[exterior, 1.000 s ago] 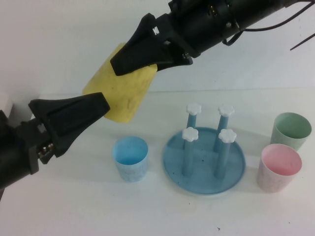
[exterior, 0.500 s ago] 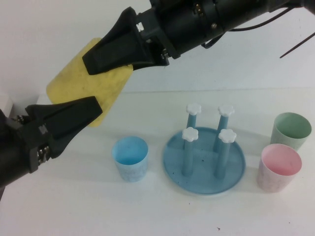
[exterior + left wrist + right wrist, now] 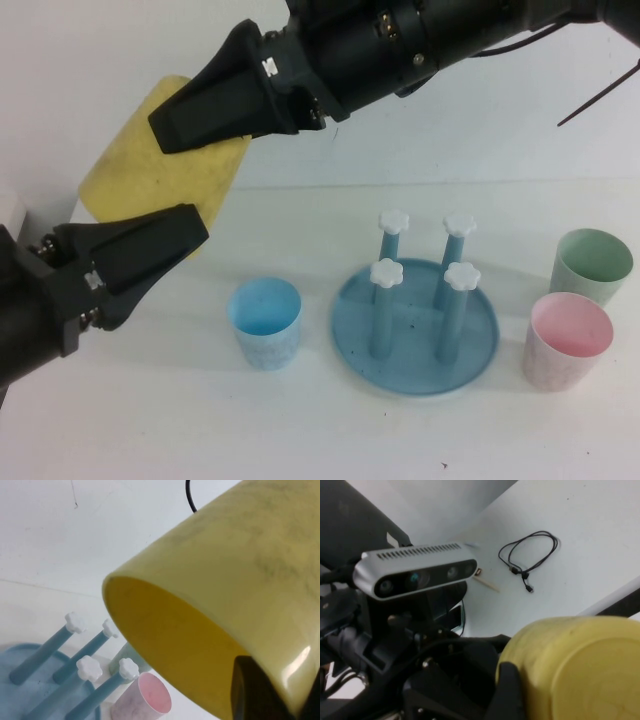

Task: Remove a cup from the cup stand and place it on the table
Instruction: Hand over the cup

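The yellow cup hangs tilted in the air over the table's left side, clear of the cup stand. My right gripper comes from above and is shut on the cup's base end; one black finger lies against the cup. My left gripper reaches up from the lower left. It is shut on the cup's rim wall, with one finger inside the mouth. The stand's four posts are bare.
A light blue cup stands upright just left of the stand. A pink cup and a green cup stand at its right. A thin black cable lies on a white surface.
The right arm has carried the yellow cup further left, towards the left gripper. The left jaws have narrowed onto the cup's rim.
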Controlling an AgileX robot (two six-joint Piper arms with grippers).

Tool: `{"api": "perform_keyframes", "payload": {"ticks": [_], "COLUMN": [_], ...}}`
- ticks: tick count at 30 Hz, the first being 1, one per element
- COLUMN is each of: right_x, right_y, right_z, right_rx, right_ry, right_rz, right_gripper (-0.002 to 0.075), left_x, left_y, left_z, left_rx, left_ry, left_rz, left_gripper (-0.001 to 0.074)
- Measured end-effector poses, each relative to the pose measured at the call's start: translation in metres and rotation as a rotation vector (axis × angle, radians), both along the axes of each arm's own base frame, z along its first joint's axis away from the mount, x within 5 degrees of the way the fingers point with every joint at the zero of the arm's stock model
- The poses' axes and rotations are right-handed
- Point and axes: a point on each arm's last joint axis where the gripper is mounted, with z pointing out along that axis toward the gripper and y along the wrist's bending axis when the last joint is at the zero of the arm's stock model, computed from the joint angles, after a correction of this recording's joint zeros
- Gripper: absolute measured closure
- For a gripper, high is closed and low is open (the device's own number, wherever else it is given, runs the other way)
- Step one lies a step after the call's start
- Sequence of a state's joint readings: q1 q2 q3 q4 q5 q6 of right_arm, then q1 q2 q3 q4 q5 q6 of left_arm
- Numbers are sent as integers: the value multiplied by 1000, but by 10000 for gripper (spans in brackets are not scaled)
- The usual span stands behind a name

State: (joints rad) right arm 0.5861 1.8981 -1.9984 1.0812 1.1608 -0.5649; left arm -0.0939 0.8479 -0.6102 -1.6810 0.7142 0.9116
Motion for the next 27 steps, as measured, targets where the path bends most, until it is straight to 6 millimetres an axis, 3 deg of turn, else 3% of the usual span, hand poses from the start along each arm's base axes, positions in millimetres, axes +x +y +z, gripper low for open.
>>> {"api": "perform_keyframes", "payload": {"ticks": [16,27], "right_x": [-1,7], "right_y": [0,-15], "right_z": [-2,-3], "right_rx": [-16,-26], "right_ry": [-26,3], "right_rz": [14,20], "right_gripper": [132,132], "left_x": [-2,-5], "left_y": [-2,-5], "left_z": [0,1], "left_rx": [0,-13], "left_ry": [-5,-7], "left_rz": [-34,-81], "left_gripper": [625,659]}}
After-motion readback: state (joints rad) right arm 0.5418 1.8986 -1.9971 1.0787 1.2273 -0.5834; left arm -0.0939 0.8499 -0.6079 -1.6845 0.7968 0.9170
